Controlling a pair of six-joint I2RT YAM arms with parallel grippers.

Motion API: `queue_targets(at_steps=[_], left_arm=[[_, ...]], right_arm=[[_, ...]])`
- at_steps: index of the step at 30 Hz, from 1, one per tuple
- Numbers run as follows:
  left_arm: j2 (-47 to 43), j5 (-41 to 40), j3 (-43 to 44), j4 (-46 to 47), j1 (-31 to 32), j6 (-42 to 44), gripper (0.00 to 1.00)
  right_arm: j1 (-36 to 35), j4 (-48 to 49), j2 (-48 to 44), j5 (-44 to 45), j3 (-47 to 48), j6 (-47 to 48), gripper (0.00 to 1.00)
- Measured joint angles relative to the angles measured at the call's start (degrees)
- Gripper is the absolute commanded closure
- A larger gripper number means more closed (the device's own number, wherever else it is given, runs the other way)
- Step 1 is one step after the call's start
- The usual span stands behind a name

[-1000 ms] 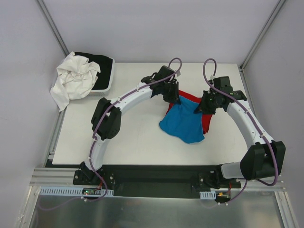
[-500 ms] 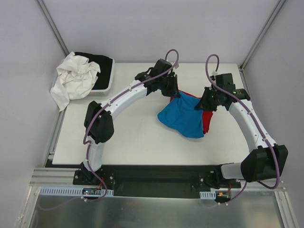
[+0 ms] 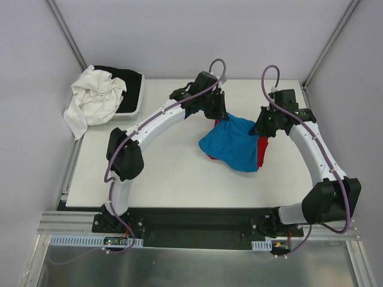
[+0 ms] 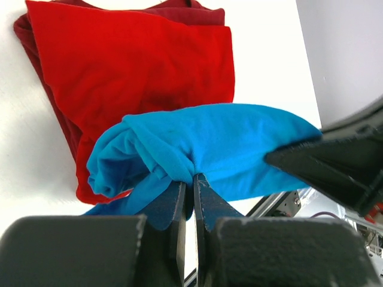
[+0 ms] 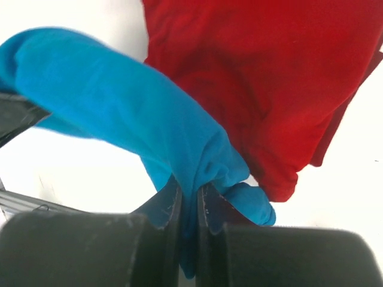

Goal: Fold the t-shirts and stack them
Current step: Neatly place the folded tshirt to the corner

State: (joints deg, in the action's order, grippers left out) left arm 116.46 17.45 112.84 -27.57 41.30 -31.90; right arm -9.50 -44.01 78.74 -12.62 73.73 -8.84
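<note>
Turquoise in both grips. Reaching out from the near edge of the table (image 3: 161, 173) in two white arcs, converging over its right half. Clamping the turquoise t-shirt (image 3: 230, 143) with the left gripper (image 4: 188, 185), fingers closed tight on a bunched fold of the cloth and almost meeting. Pinching the opposite end of the same shirt with the right gripper (image 5: 188, 200), fingers likewise closed hard on a gathered edge. Holding it stretched between the two grippers as a thick, doubled-over band, its lower part draping toward the near side. Hanging it above the red t-shirt (image 4: 137, 66), hiding most of that shirt from overhead and showing only a red strip at the right and a sliver at the near left. Leaving the red one lying flat on the table, folded into a rough rectangle, with a darker layer peeking out along its edges. Finding, farther back at the far left corner of the table, a pale tray (image 3: 139, 98) holding a crumpled white cloth (image 3: 93, 101) spilling over the left rim and a black cloth (image 3: 122, 75) behind it, both well apart from the grippers.
</note>
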Motion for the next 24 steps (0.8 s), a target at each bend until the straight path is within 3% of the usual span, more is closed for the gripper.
queue_targets(at_steps=[8, 16, 24], left_arm=[[5.7, 0.0, 4.7, -0.6, 0.1, 0.7, 1.00], [13.7, 1.3, 15.0, -1.5, -2.1, 0.7, 1.00], [18.4, 4.5, 15.6, -1.4, -4.5, 0.4, 1.00]], right_arm=[[3.2, 0.5, 4.4, -0.2, 1.2, 0.3, 0.99], [5.7, 0.7, 9.0, -1.2, 6.6, 0.7, 0.99], [5.9, 2.4, 13.8, -2.7, 7.5, 0.8, 0.99]])
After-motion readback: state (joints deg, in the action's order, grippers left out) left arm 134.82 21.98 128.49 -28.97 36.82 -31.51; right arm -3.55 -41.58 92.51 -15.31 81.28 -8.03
